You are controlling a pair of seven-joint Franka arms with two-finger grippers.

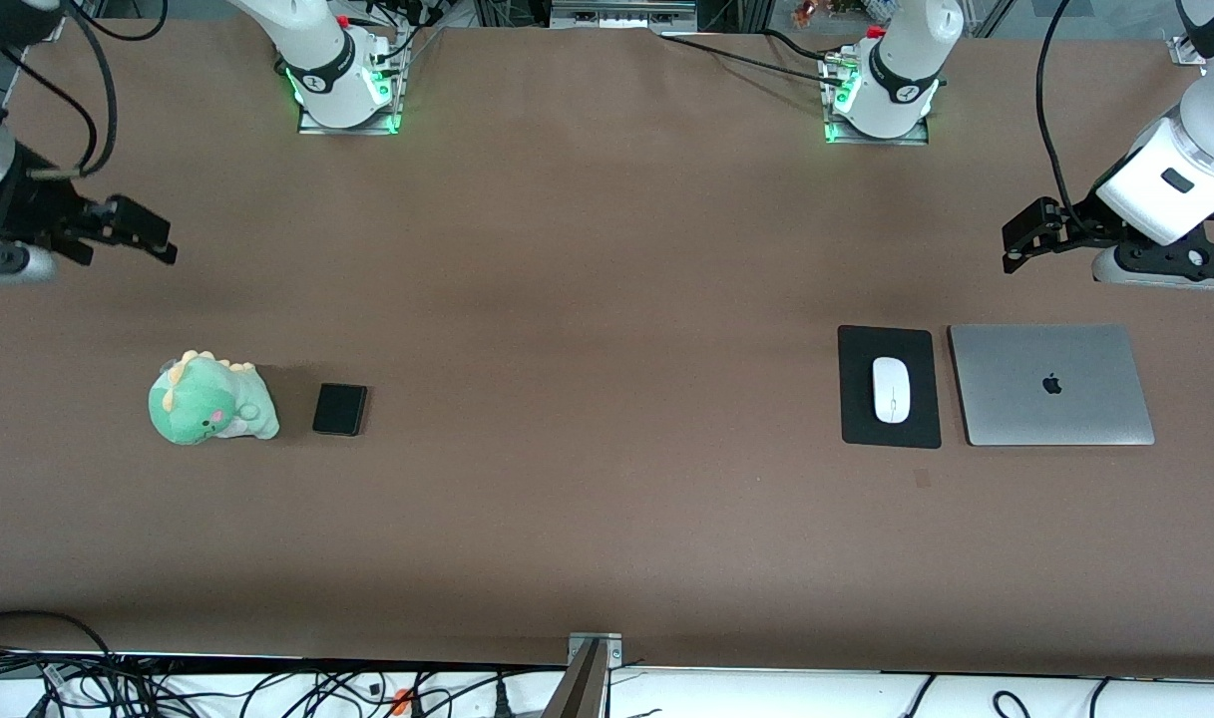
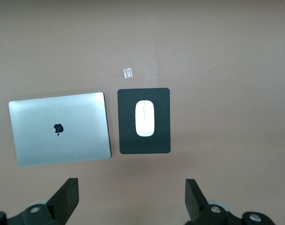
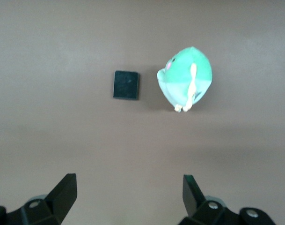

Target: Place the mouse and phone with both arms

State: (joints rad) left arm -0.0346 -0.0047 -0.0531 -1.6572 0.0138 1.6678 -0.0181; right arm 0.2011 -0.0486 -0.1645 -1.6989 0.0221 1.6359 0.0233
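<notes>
- While both arms hang above the brown desk [image 1: 607, 299], we see the left pincer [image 1: 1015, 242] in the air over bare desk at the left arm's end, its fingers [image 2: 65, 197] spread wide with nothing between them.
- Over bare desk at the right arm's end we see the right pincer [image 1: 158, 242], also up in the air, its fingers [image 3: 62, 190] wide apart and empty.
- We see the white mouse [image 1: 891, 389] lying in the middle of a black mouse pad [image 1: 889, 339], toward the left arm's end of the desk.
- Just beside the pad, closer still to that end, we see a closed silver laptop [image 1: 1050, 384]; a narrow strip of desk separates the two.
- We make out a small pale patch [image 2: 127, 72] on the desk near the pad's edge, nearer the front camera; we cannot tell what it is.
- We see the black phone [image 1: 339, 409] lying flat toward the right arm's end of the desk.
- Just beside the phone, closer to that end, a green plush dinosaur [image 1: 207, 404] sits on the desk, not touching the phone.
- Both arms are cut off by the front view's edges, so we see only their bases and wrists; each wrist view shows only the fingertips of its own pincer.
</notes>
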